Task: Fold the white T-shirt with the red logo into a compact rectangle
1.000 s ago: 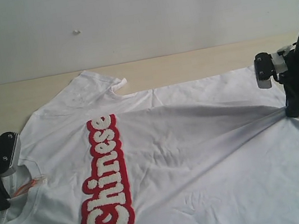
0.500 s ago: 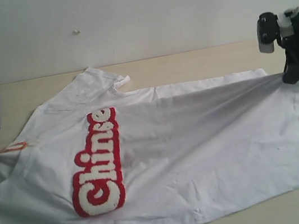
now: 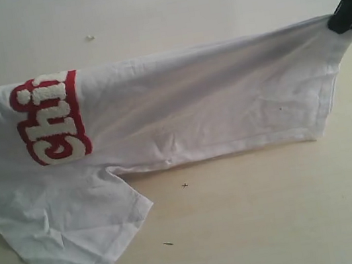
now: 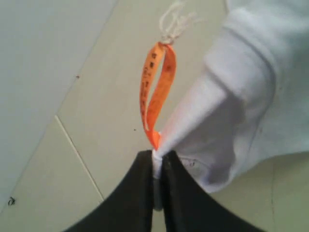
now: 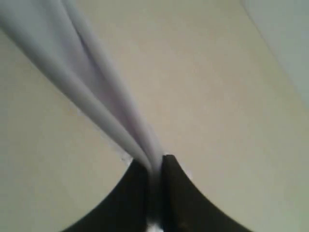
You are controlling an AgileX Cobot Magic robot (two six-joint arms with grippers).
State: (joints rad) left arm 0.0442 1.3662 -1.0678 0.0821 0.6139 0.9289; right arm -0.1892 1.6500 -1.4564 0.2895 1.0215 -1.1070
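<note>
Above the pale counter, the white T-shirt hangs like a curtain, pulled taut along its top edge between the two arms. Its lower edge and one sleeve trail on the surface. The red logo sits at the left end of the hanging panel and wraps over the top edge, so only its first letters show.

The right fingers are clenched on a corner of the cloth at the upper right of the exterior view. The right wrist view confirms a thin gathered fold pinched between them. The left fingers are outside the exterior view. The left wrist view shows them clamped on the fabric at the base of the orange neck tag, beside the ribbed collar.

The shirt looks light, soft and wholly limp. It will likely sag wherever it is unsupported and crease where it bunches. The fuzzy logo patch is probably thicker and stiffer than the plain cotton, and may resist a fold line crossing it. Such narrow pinches could slip on thin cloth. The collar rib and the hems, being doubled, seem the surest places to hold.
</note>
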